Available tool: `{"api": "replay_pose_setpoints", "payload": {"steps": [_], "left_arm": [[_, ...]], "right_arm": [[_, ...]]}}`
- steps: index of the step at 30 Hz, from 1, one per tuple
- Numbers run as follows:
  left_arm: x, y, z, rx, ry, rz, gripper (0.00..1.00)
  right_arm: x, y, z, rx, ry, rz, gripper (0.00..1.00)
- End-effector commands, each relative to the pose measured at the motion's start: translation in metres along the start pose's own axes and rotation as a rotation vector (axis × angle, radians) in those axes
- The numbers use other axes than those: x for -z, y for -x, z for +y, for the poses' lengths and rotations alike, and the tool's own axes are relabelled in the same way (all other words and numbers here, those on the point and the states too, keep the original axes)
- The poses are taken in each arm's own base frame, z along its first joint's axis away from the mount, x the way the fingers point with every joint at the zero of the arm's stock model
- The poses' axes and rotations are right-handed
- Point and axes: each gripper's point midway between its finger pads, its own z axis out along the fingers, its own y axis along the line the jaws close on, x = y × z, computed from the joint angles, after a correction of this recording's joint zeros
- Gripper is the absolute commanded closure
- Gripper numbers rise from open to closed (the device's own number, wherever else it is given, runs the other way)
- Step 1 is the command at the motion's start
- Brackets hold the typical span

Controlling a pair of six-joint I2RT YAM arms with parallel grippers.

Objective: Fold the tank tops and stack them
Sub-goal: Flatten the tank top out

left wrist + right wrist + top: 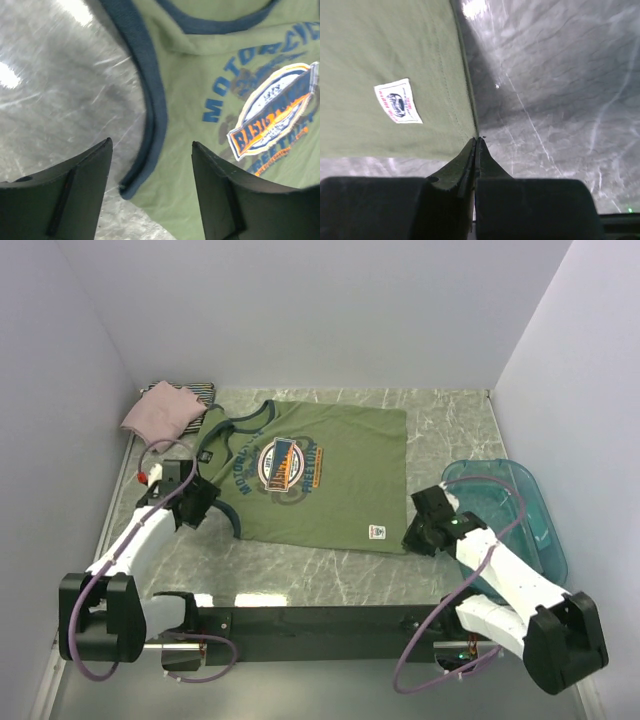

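Note:
The olive-green tank top (310, 475) with navy trim and a round blue-orange print lies flat in the middle of the table. My left gripper (195, 508) is open at its left armhole. In the left wrist view the left gripper (151, 145) straddles the low end of the navy trim (150, 100). My right gripper (415, 538) is at the shirt's near right hem corner. In the right wrist view the right gripper (476, 140) is shut, its tips pinching that corner of the olive-green tank top (395, 60). The folded pale pink top (160, 410) lies on the striped one (203, 390) at the far left.
A translucent teal tub (510, 505) stands at the right, just behind my right arm. Grey walls close in the table at the left, back and right. The black base bar (320, 620) runs along the near edge.

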Motion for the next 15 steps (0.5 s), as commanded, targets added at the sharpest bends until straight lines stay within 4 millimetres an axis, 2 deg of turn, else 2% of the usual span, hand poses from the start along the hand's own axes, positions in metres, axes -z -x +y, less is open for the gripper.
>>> {"api": "replay_pose_setpoints", "payload": {"steps": [1, 4, 5, 7, 12, 14, 15], "left_arm": [[-0.001, 0.004, 0.002, 0.070, -0.004, -0.061, 0.31], [-0.008, 0.012, 0.004, 0.075, 0.035, -0.095, 0.31], [-0.006, 0.020, -0.003, 0.076, 0.035, -0.112, 0.31], [-0.014, 0.026, -0.002, 0.078, 0.082, -0.130, 0.32], [-0.019, 0.061, -0.005, 0.168, 0.144, -0.163, 0.32], [-0.016, 0.074, -0.013, 0.209, 0.114, -0.168, 0.32], [-0.013, 0.082, -0.010, 0.228, 0.128, -0.180, 0.32]], "right_arm": [[0.020, 0.013, -0.007, -0.019, -0.013, -0.016, 1.00], [0.025, 0.019, -0.013, -0.047, -0.016, -0.015, 1.00], [0.028, 0.023, -0.015, -0.047, -0.017, -0.020, 1.00], [0.031, 0.029, -0.018, -0.087, -0.001, -0.021, 1.00], [0.042, 0.039, -0.017, -0.109, 0.022, -0.032, 1.00], [0.043, 0.044, -0.018, -0.120, 0.031, -0.033, 1.00], [0.043, 0.045, -0.017, -0.120, 0.036, -0.030, 1.00]]}}
